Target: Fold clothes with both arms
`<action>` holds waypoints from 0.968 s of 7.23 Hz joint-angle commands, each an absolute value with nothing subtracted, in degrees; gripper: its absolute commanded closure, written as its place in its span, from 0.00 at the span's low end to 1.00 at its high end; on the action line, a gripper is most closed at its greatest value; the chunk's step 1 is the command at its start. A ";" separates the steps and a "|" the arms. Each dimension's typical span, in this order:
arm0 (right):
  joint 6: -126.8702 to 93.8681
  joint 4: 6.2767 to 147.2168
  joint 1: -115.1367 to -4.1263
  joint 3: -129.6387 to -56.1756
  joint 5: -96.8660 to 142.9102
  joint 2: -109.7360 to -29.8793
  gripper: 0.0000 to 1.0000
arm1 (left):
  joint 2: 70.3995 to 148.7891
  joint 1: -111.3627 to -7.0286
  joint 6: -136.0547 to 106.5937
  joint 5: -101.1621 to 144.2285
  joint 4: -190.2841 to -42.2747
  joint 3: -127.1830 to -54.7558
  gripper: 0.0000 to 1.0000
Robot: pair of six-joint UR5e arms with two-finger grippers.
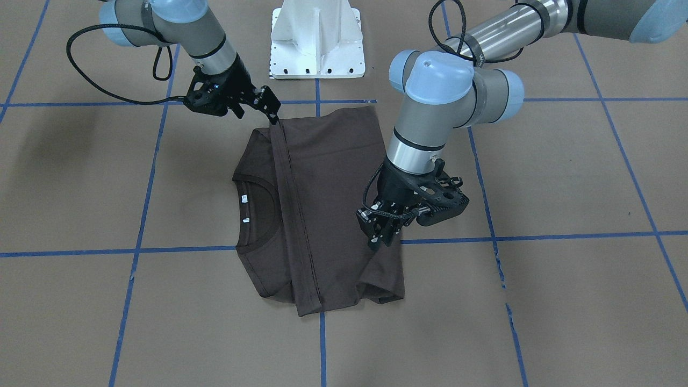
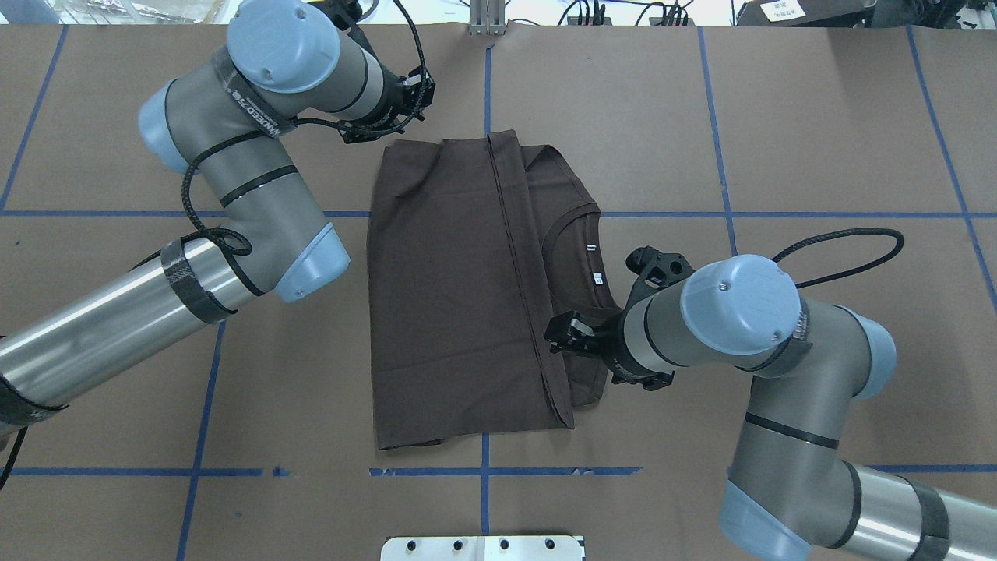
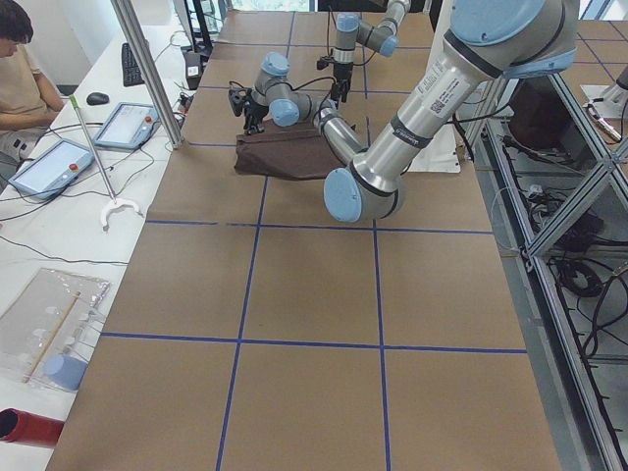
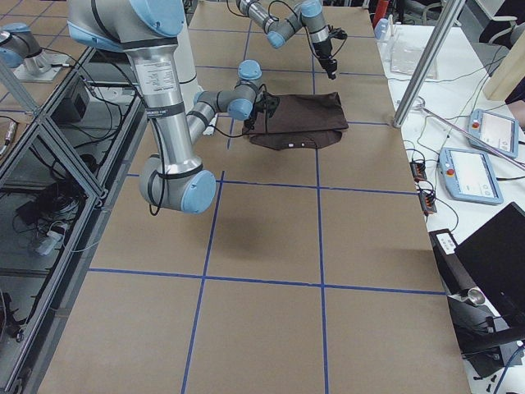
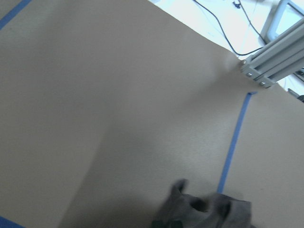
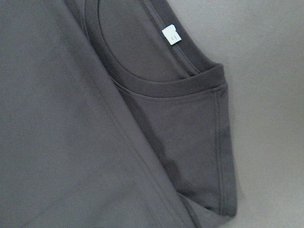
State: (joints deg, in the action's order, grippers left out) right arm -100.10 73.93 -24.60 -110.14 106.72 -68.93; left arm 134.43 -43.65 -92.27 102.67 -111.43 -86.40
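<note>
The dark brown T-shirt [image 1: 322, 204] lies folded on the table, its hem strip [image 2: 518, 257] laid across beside the ribbed collar [image 6: 156, 88] and white neck label [image 6: 171, 35]. My left gripper [image 1: 379, 236] is up over the shirt's far corner on my left. Its fingers look shut, and in the left wrist view a bunch of the cloth [image 5: 204, 209] rises close to the lens. My right gripper [image 1: 258, 115] hovers open just above the near end of the hem. The shirt [image 6: 71, 118] below it lies flat.
The white pedestal base [image 1: 317, 43] stands behind the shirt's near edge. Blue tape lines [image 2: 483, 471] cross the brown table. An aluminium post [image 5: 270, 61] stands at the far edge. A side desk holds tablets [image 3: 54, 162], and a person [image 3: 20, 59] sits there.
</note>
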 commanded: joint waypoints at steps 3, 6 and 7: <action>-88.66 79.49 -24.17 -100.72 105.38 -60.65 0.00 | 126.91 -43.86 -92.46 107.49 -111.18 -99.49 0.28; -74.49 90.94 -21.55 -101.16 103.72 -58.01 0.00 | 126.83 -43.86 -92.46 107.49 -111.53 -99.14 0.28; -70.79 93.14 -19.88 -101.08 101.97 -57.66 0.00 | 126.83 -43.86 -92.55 107.49 -111.53 -99.05 0.28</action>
